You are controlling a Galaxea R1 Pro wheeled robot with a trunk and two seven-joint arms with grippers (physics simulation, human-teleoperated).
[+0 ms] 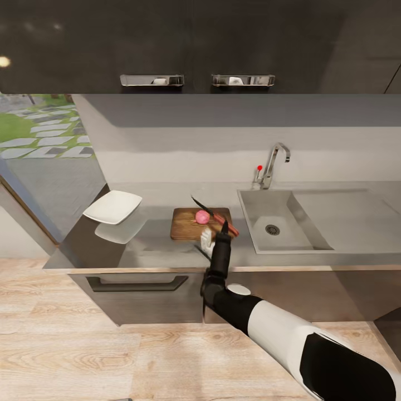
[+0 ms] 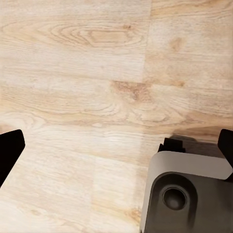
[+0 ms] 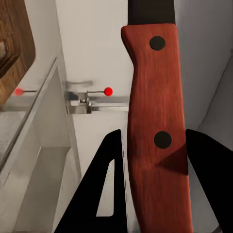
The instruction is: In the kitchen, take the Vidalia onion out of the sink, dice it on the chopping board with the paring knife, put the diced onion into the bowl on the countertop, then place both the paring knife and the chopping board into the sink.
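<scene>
Paring knife (image 3: 158, 111) is being gripped by its red handle in the right gripper (image 1: 224, 228), fingers closed on it, just beside the chopping board (image 1: 186, 223). Vidalia onion (image 1: 202, 217) is sitting whole on the board, blade apparently behind it. Bowl (image 1: 113, 206) is lying left of the board, sink (image 1: 278, 223) right. Left gripper's (image 2: 116, 150) fingers are being held wide apart, empty, over wooden floor (image 2: 73, 73).

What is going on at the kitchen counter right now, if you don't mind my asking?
The robot's right pincer is shut on the red-handled paring knife, holding it over the brown wooden chopping board. A whole pink round onion sits on the board, not yet cut. The shallow white bowl waits on the grey countertop beside the board, and the stainless-steel sink lies on the board's other side. The left pincer hangs open above the wooden floor.
</scene>
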